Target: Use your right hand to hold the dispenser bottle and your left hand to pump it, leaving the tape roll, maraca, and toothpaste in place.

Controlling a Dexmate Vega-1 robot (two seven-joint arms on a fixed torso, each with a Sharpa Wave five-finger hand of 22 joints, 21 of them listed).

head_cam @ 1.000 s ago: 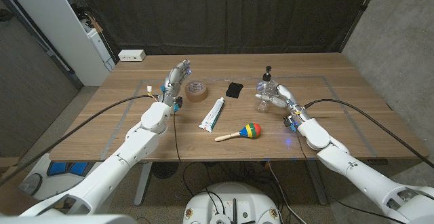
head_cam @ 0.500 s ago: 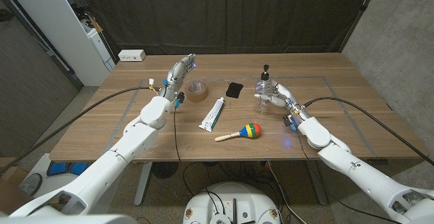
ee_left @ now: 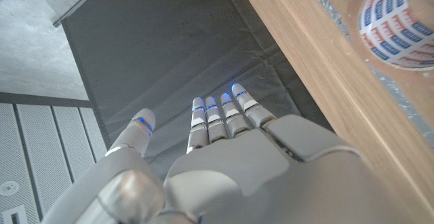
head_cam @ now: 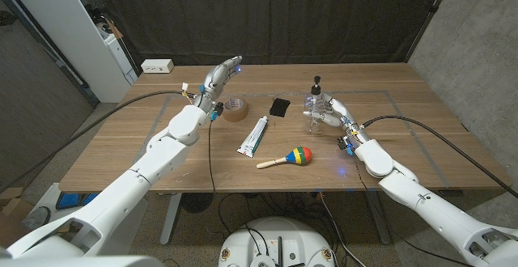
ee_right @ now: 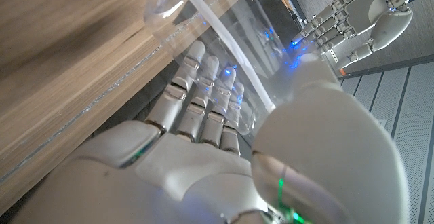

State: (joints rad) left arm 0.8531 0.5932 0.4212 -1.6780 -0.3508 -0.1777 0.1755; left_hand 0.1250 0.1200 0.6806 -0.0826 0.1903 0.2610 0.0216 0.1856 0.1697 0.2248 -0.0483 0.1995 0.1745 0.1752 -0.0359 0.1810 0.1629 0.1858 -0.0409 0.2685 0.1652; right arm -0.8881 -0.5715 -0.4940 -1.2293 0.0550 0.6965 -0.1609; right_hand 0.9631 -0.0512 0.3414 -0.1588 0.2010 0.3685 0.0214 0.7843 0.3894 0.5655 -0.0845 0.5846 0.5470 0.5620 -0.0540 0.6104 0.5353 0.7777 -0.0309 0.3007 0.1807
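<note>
The clear dispenser bottle (head_cam: 316, 108) with a black pump top stands at the table's right of centre, and my right hand (head_cam: 332, 115) holds it around the body. In the right wrist view the clear bottle (ee_right: 224, 41) lies against my fingers (ee_right: 203, 88). My left hand (head_cam: 220, 78) is raised above the table's left part, fingers straight and apart, holding nothing, over and behind the brown tape roll (head_cam: 234, 108). The tape roll (ee_left: 397, 24) also appears in the left wrist view beside my left hand (ee_left: 230, 156). The white toothpaste tube (head_cam: 253, 134) and the coloured maraca (head_cam: 287, 158) lie mid-table.
A small black object (head_cam: 280, 107) lies between the tape roll and the bottle. A white power strip (head_cam: 157, 66) sits at the table's back left corner. A white cabinet (head_cam: 73, 32) stands off to the left. My left hand (ee_right: 366, 13) shows far off in the right wrist view.
My left hand has risen and moved toward the back and right, above the tape roll. The right hand and bottle have stayed put.
</note>
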